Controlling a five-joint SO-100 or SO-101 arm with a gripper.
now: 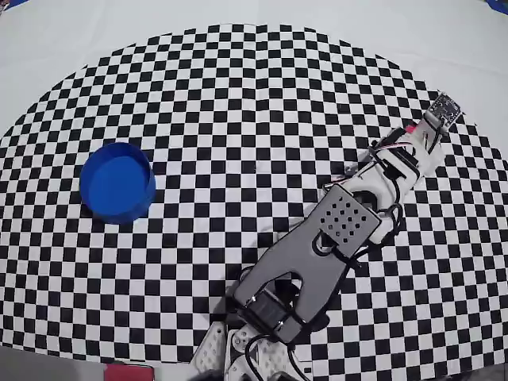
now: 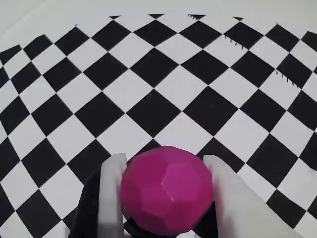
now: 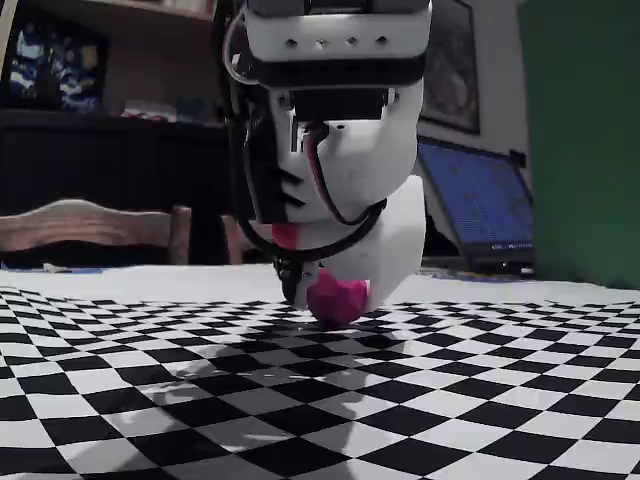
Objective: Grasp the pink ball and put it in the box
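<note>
Status: my gripper (image 2: 166, 198) is closed on the pink ball (image 2: 167, 189). In the wrist view a white finger (image 2: 111, 198) sits against each side of the ball, approx. at its widest part, no gap visible. In the fixed view the ball (image 3: 337, 297) is at or just above the checkered mat (image 3: 200, 400); I cannot tell whether it is clear of the surface. In the overhead view my arm (image 1: 333, 238) reaches toward the right edge of the mat and only a small pink spot (image 1: 410, 128) shows at the tip. The blue box (image 1: 117, 181) stands well apart, on the left side of the mat in that view, open side up, nothing inside.

Procedure, as I judge it:
1. Keep grip pressure steady. The ball is faceted and looks hard, so it could rotate or pop out if I squeeze off-centre.
2. Lift straight up before any sideways move; dragging on the mat could roll the ball out of the fingers.
3. Swing across the mat w/ enough height to clear the box wall.
4. Centre over the box opening, lower, then release. The box is low and wide, so margin looks good, but a high drop could bounce the ball out.

Markings: no brand, label or readable text in any view. The screen (image 3: 480, 205) behind the table in the fixed view is too blurred to read.
</note>
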